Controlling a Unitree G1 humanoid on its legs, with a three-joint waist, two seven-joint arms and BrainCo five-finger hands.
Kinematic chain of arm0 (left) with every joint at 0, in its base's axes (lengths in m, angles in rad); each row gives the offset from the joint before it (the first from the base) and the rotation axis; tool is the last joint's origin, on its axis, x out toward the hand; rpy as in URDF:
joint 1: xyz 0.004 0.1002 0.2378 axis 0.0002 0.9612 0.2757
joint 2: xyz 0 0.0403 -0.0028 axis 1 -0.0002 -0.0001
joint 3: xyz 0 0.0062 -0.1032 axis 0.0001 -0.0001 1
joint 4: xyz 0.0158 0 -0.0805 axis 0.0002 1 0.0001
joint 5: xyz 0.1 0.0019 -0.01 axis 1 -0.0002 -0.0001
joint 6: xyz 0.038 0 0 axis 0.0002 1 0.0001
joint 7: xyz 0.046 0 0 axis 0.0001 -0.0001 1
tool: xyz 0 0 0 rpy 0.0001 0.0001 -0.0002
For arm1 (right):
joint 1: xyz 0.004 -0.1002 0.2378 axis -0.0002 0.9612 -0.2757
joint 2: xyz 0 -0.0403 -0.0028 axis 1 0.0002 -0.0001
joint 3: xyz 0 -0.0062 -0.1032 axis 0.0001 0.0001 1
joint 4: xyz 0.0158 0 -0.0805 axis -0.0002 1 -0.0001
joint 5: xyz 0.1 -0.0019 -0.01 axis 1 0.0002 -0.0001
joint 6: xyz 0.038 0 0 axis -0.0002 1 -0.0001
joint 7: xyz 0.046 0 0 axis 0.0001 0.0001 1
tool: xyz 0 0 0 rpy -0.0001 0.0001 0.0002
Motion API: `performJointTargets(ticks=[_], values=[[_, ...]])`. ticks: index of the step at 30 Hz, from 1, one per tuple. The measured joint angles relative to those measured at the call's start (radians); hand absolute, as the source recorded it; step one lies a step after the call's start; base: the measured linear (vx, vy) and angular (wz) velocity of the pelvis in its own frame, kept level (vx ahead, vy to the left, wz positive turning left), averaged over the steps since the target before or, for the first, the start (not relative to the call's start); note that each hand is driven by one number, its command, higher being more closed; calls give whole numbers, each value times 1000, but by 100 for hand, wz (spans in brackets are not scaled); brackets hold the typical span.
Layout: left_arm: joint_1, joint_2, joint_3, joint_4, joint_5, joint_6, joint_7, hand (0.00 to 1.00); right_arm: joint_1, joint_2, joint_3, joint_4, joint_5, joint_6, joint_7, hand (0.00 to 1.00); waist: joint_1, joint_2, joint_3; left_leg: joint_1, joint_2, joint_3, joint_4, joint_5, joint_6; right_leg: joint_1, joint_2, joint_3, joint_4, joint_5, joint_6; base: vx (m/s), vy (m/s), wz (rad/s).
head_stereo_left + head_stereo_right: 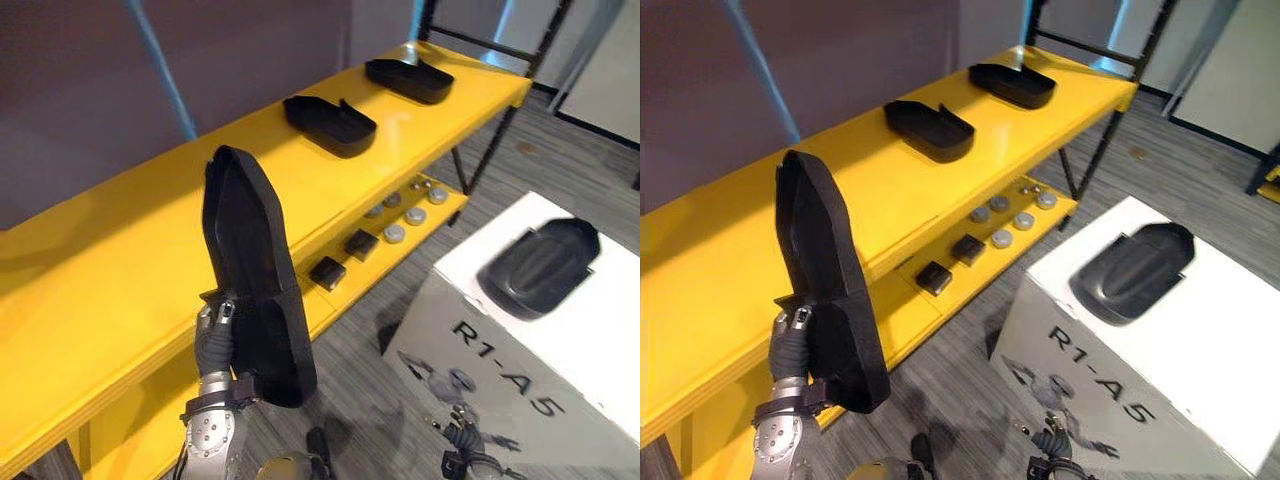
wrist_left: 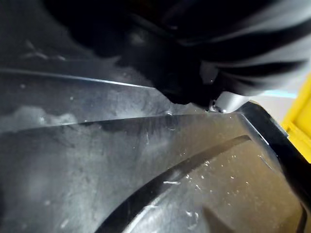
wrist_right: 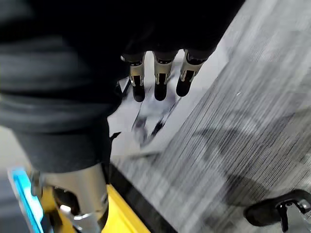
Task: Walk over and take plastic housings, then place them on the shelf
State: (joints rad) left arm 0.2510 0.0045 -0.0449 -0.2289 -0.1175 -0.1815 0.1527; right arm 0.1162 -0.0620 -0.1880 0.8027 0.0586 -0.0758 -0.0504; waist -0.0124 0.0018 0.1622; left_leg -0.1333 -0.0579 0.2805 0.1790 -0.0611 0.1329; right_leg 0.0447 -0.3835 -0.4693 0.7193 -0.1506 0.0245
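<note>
Left hand [image 1: 214, 338] clamps black plastic housing [image 1: 255, 270] by side edge, upright, before front edge of yellow shelf [image 1: 110, 270]. Best: lift clear of edge, tip flat, hollow up like placed housing [image 1: 330, 125], set on bare stretch, then release. Right hand [image 3: 159, 80] slack, empty.

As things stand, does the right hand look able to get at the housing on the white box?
Probably yes: the right hand hangs open and empty low by the white box, and nothing covers the housing on top. It must rise first.
</note>
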Motion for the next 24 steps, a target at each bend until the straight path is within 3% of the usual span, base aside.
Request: performJointTargets(ticks=[1, 2, 4, 6, 8, 10, 11, 12, 13, 15, 24], values=[[-10, 10, -7, 9, 0, 0, 1, 100, -1, 0, 7, 0, -4, 0, 0, 0, -6, 3, 4, 17, -7, -25, -15, 4, -3, -31, 44, 71, 17, -32, 9, 219, 79, 123], [-24, 20, -19, 29, 3, 0, 4, 100, 18, 0, 14, 0, -8, 1, 0, 0, -20, -2, 6, 61, -31, -75, -46, 9, -4, -83, 122, 189, 10, -89, 21, 184, 45, 98], [-27, 18, -36, 35, 3, 0, 10, 100, 30, -1, 15, -1, -8, 1, -1, 0, -29, -8, 5, 91, -68, -121, -55, 9, -3, -138, 183, 294, -57, -130, 32, 247, 43, 99], [-40, 16, -68, 36, 3, 0, 16, 100, 45, 1, 22, -10, -5, 2, -1, 0, -30, -5, 7, 114, -97, -182, -57, 12, 1, -197, 233, 394, -141, -132, 35, 217, -1, 97], [-45, 13, -90, 35, 3, -1, 18, 100, 66, 5, 36, -53, -8, 4, -2, 0, -23, -9, 2, 142, -106, -220, -72, 10, -1, -202, 254, 437, -216, -127, 35, 163, -30, 83], [-44, 13, -104, 20, 3, -2, 17, 100, 87, 26, 37, -94, -8, 4, -3, 0, -2, -32, -17, 162, -120, -253, -80, -9, -26, -186, 239, 421, -285, -111, 15, 167, -78, 58], [-44, 9, -103, 12, 3, -2, 17, 100, 90, 35, 38, -102, -7, 5, -2, 0, 8, -48, -29, 164, -123, -253, -58, -50, -26, -154, 220, 397, -326, -53, 22, 229, -189, 32], [-39, 0, -99, 12, 3, -2, 17, 100, 89, 41, 42, -113, -7, 8, -2, 0, 21, -43, -40, 163, -79, -178, -9, -122, -37, -112, 228, 375, -368, -29, 55, 192, -170, 26], [-40, -1, -100, 11, 3, -2, 17, 100, 92, 44, 45, -121, -7, 8, -2, 0, 23, -41, -47, 163, -42, -106, 12, -144, -69, -92, 237, 369, -391, -25, 52, 245, -239, 12], [-39, -12, -103, 11, 3, -3, 14, 100, 95, 54, 53, -129, -7, 10, -2, 0, 27, -40, -88, 162, 0, -56, 63, -136, -79, -36, 259, 345, -458, -19, 43, 213, -159, 18], [-41, -11, -139, 7, 74, -1, 21, 100, 88, 58, 93, -116, -16, 10, 0, 0, 27, -39, -129, 236, 26, -61, 14, -136, -91, 71, 303, 351, -576, 7, 8, 175, -47, 3]])
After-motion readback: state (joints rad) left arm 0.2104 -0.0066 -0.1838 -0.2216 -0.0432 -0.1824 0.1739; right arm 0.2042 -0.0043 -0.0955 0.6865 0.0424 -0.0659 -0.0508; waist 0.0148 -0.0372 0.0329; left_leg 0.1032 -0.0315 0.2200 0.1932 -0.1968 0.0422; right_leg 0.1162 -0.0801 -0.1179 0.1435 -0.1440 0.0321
